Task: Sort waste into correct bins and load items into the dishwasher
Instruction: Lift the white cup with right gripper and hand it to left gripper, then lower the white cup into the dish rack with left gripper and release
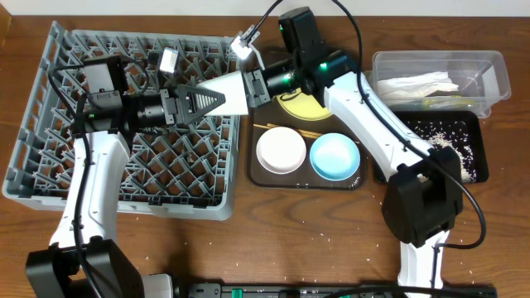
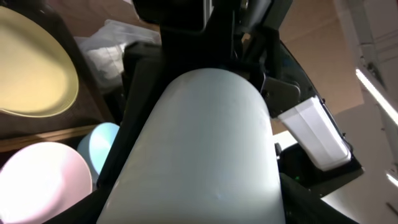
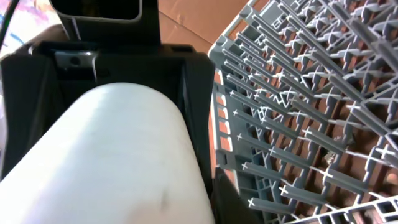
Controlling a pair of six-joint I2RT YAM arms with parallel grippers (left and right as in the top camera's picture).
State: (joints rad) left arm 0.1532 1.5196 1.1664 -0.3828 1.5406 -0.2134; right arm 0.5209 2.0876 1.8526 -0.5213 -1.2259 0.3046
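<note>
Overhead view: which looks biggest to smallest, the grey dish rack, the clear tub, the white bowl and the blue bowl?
1. the grey dish rack, by far
2. the clear tub
3. the white bowl and the blue bowl: about alike, so tied

cup (image 1: 222, 93) over rack (image 1: 26, 165) rim, front pegs (image 1: 170, 178) free
</note>
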